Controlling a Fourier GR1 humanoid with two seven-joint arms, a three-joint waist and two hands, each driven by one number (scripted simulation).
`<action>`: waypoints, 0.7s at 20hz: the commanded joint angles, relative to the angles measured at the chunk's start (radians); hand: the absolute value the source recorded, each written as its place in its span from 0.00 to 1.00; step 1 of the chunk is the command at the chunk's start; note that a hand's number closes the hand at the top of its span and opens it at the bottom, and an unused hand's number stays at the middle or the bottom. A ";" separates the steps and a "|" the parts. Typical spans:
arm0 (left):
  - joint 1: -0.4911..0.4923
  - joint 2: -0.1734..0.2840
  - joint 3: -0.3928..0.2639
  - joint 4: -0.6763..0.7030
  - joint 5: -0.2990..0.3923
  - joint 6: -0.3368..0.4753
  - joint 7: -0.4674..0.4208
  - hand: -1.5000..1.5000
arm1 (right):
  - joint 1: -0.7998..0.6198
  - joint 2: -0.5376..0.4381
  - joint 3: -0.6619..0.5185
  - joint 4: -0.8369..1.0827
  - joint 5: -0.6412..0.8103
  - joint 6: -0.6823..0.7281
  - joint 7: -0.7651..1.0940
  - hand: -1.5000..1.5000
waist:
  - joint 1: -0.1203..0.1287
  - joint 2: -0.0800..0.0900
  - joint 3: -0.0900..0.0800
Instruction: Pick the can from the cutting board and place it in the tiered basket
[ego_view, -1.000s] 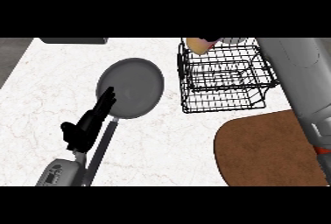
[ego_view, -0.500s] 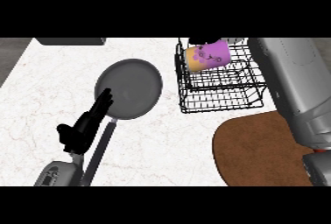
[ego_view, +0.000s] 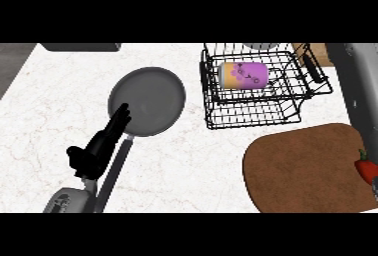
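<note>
can (ego_view: 246, 75) on its side in tiered basket (ego_view: 314, 75)

Can (ego_view: 244, 75) purple and orange; basket (ego_view: 255, 107) black wire; cutting board (ego_view: 314, 170) brown; pan (ego_view: 148, 100) grey; counter (ego_view: 59, 100) white marbled.

You have bare table (ego_view: 59, 90) left of the pan (ego_view: 146, 101) and between pan and tiered basket (ego_view: 255, 112); the cutting board (ego_view: 314, 170) fills the lower right corner.
</note>
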 joint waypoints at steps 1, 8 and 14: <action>0.009 0.004 0.003 -0.010 0.001 -0.009 -0.015 0.50 | -0.014 -0.110 -0.052 0.022 0.062 -0.134 -0.052 0.00 | 0.011 0.006 0.000; -0.043 -0.002 0.021 0.045 -0.010 -0.003 -0.011 0.50 | 0.086 -0.303 -0.274 0.063 -0.097 -0.052 -0.232 0.00 | -0.005 0.008 0.001; -0.039 -0.018 0.002 -0.009 -0.010 -0.002 0.043 0.50 | 0.207 -0.504 -0.384 0.245 -0.164 0.170 -0.402 0.00 | 0.012 0.010 0.003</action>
